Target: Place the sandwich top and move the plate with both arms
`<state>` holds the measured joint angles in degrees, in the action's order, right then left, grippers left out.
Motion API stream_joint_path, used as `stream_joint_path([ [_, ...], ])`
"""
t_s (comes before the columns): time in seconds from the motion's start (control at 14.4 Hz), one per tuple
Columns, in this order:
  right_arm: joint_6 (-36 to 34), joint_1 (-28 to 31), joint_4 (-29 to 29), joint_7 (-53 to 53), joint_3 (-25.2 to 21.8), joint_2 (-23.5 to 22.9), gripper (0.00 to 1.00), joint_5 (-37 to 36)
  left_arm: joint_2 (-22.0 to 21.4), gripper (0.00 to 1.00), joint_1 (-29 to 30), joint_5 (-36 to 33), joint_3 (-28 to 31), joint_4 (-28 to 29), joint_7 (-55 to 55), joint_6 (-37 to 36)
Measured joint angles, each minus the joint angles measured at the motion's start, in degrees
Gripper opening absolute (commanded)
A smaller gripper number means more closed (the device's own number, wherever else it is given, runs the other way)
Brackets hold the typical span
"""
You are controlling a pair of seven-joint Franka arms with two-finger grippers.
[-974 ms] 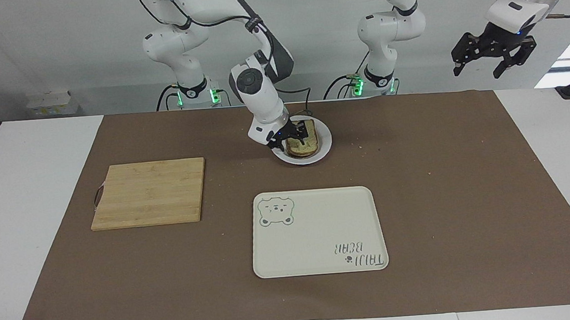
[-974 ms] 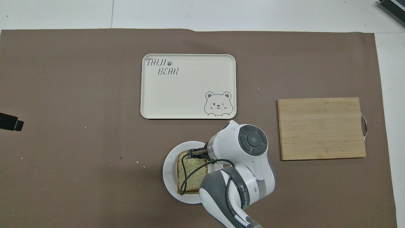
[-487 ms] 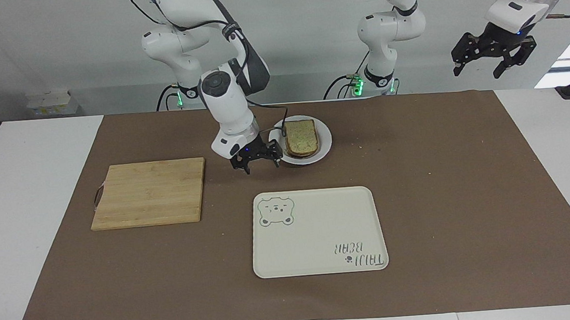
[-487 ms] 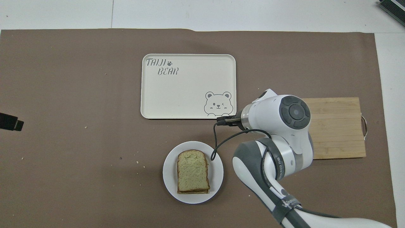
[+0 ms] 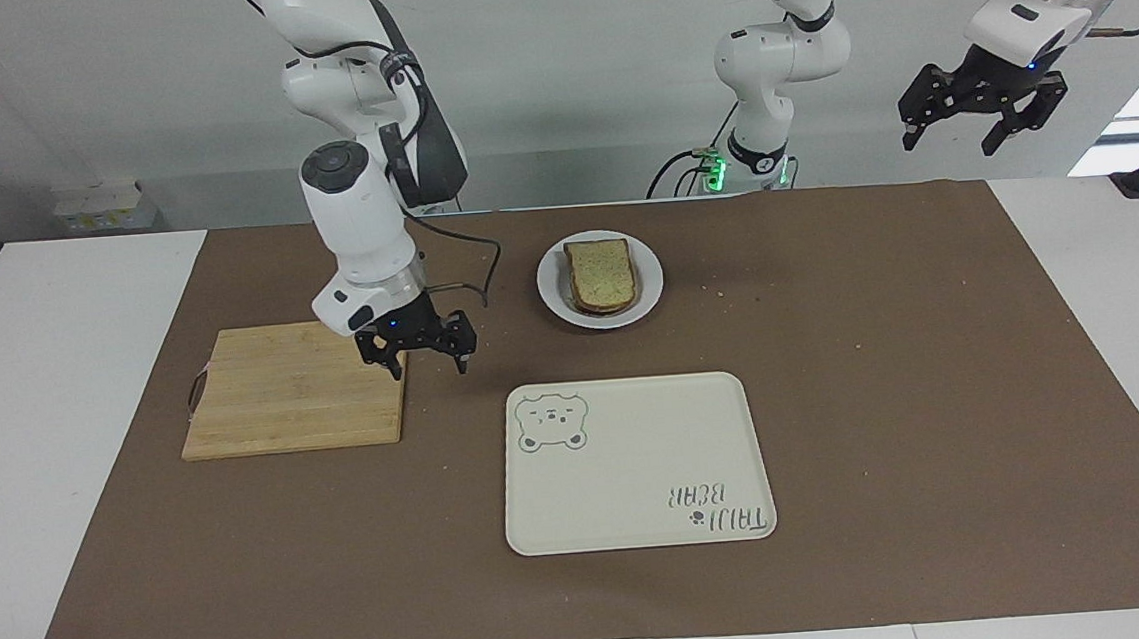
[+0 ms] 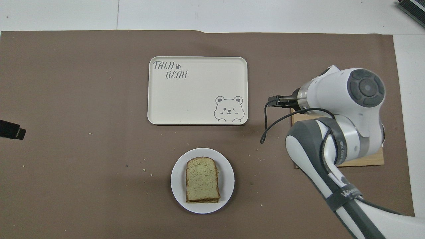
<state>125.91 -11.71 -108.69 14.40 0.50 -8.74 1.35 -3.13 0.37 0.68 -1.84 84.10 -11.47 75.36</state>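
Now | tray (image 5: 639, 455) reads "TAIJI BEAR" (bear drawing) | both arms' fingers wide, empty

My work surface is a white table (image 5: 55, 416) covered by a brown mat (image 5: 885, 388). Three items rest directly on the mat: a wooden cutting board (image 5: 284, 395) toward my right arm's end, a cream tray (image 5: 641, 475) with a bear drawing at mid-table, and a white plate (image 5: 554, 296) nearer to my bases than the tray. Crumbs (image 5: 718, 293) lie scattered beside the plate.
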Motion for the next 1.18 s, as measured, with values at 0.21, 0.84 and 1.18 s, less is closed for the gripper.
stream_joint_path([
  [0.21,-4.0,2.9,3.5,-0.2,0.0,0.7,1.0,-1.5,-0.1,1.0,0.0,0.0,0.1,0.0,0.0,-1.2],
  [0.84,-17.5,9.8,9.9,-3.5,-0.1,7.3,1.0,-1.7,-0.4,1.0,0.0,0.1,0.0,0.1,-0.1,-0.4],
  [1.18,-27.1,12.2,17.0,-5.9,-0.2,8.1,1.0,-1.9,-0.4,1.0,0.9,6.1,0.3,0.5,0.1,0.8],
])
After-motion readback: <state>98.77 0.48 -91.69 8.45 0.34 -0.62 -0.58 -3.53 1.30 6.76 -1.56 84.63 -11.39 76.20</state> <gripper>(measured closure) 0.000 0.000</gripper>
